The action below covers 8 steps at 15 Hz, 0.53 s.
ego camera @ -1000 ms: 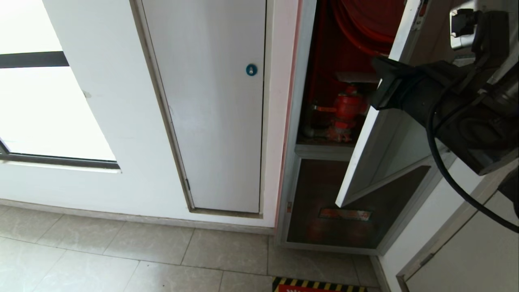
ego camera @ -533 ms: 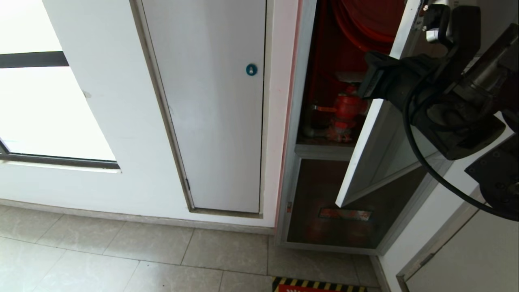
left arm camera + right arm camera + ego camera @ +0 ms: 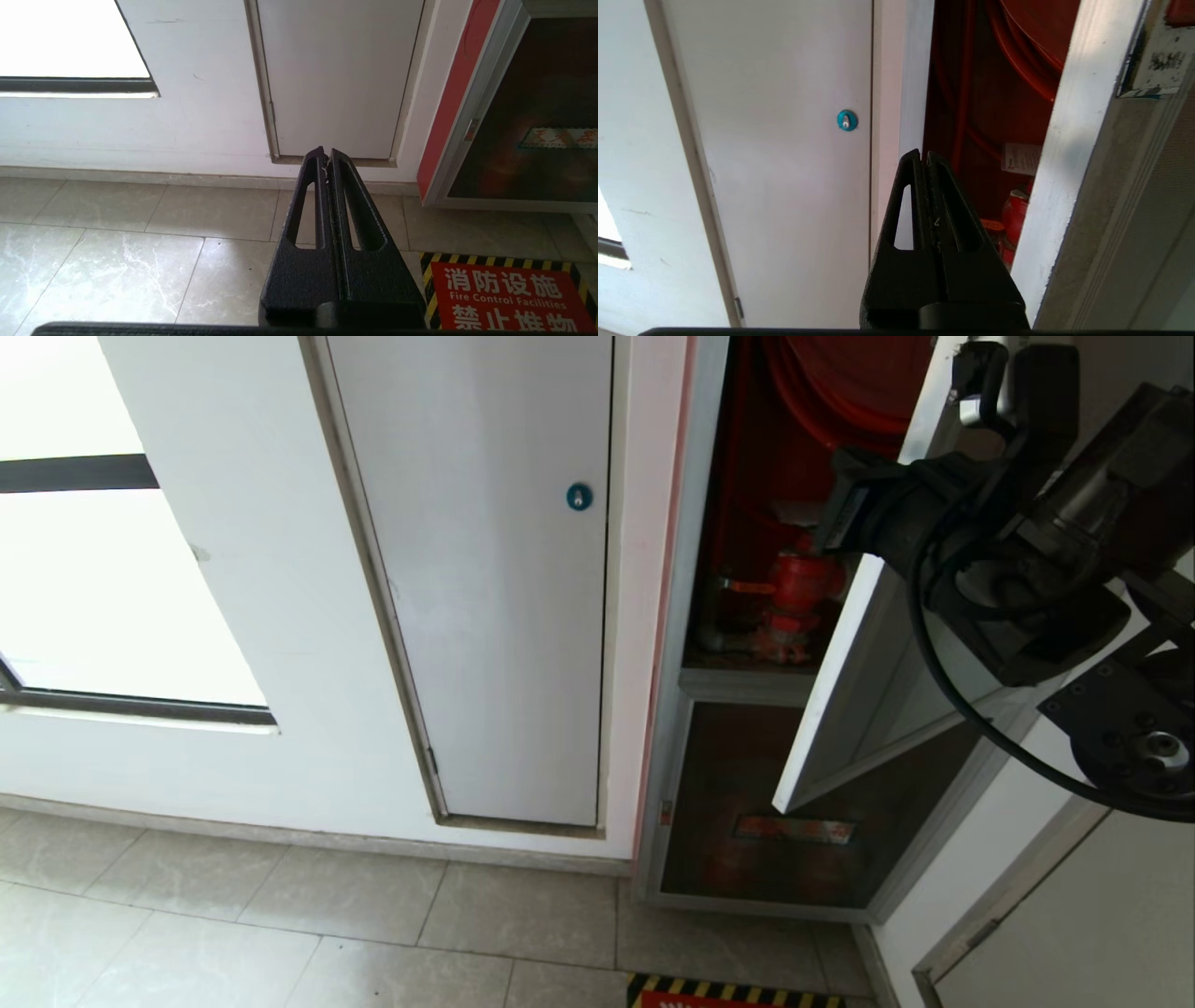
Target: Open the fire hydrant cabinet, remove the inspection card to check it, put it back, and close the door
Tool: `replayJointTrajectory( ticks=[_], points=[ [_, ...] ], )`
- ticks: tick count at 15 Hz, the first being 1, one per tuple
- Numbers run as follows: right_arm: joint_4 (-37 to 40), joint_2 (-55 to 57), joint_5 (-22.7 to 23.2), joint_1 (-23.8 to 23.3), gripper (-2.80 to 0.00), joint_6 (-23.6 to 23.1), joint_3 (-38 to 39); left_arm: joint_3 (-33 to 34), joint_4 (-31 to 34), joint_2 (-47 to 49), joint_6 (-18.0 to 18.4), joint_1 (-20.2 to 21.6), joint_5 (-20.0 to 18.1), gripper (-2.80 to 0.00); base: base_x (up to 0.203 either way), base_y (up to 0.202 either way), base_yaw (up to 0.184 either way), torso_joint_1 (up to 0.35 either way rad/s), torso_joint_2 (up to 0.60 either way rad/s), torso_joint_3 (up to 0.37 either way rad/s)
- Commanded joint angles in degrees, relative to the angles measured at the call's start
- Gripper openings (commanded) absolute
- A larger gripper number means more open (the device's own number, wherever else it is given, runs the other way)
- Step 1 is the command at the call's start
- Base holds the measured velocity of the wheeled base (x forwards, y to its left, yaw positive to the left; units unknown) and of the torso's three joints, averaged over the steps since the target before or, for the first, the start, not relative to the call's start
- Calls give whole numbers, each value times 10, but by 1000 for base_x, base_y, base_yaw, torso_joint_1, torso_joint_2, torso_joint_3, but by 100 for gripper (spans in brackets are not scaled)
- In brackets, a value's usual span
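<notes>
The fire hydrant cabinet (image 3: 695,569) stands partly open, red inside, with the hose reel (image 3: 840,392) above the red hydrant valve (image 3: 794,583). The door (image 3: 840,691) is swung outward, its silver frame edge (image 3: 1078,140) toward me. My right gripper (image 3: 836,518) is shut and empty. It points into the gap between the cabinet frame and the door edge, as the right wrist view shows (image 3: 923,156). A white printed card (image 3: 1020,158), probably the inspection card, hangs inside above the valve (image 3: 1015,210). My left gripper (image 3: 326,156) is shut, held low over the floor, outside the head view.
A white panel door with a round blue lock (image 3: 579,497) is left of the cabinet. Below the opening sits a dark glass panel with a reddish label (image 3: 794,829). A red floor sign with a yellow-black border (image 3: 504,298) lies before the cabinet. A bright window (image 3: 93,569) is far left.
My right arm has swung left and upward, bringing the shut gripper past the door's edge to the front of the opening. The door has not moved.
</notes>
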Motion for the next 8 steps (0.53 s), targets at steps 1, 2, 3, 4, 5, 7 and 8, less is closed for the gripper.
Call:
replayJointTrajectory(
  ticks=[1, 2, 3, 4, 5, 7, 8],
  points=[
    [-3, 2, -1, -7, -280, -1, -2, 0, 0, 1, 0, 0, 0, -280, 0, 0, 0, 0, 0, 0],
    [-4, 4, -1, -8, -280, -1, -3, 1, 0, 1, 0, 0, 0, -280, 0, 0, 0, 0, 0, 0],
    [-4, 9, -1, -9, -280, -1, -5, 0, 0, 1, 0, 0, 0, -280, 0, 0, 0, 0, 0, 0],
    [-4, 11, -1, -9, -280, -1, -6, 0, 0, 1, 0, 0, 0, -280, 0, 0, 0, 0, 0, 0],
    [-4, 14, -1, -9, -280, -1, -6, 0, 0, 1, 0, 0, 0, -280, 0, 0, 0, 0, 0, 0],
    [-5, 20, -1, -10, -280, -1, -8, 0, 0, 1, 0, 0, 0, -280, 0, 0, 0, 0, 0, 0],
    [-6, 23, -1, -14, -280, 0, -12, 0, 0, 1, 0, 0, 0, -280, 0, 0, 0, 0, 0, 0]
  ],
)
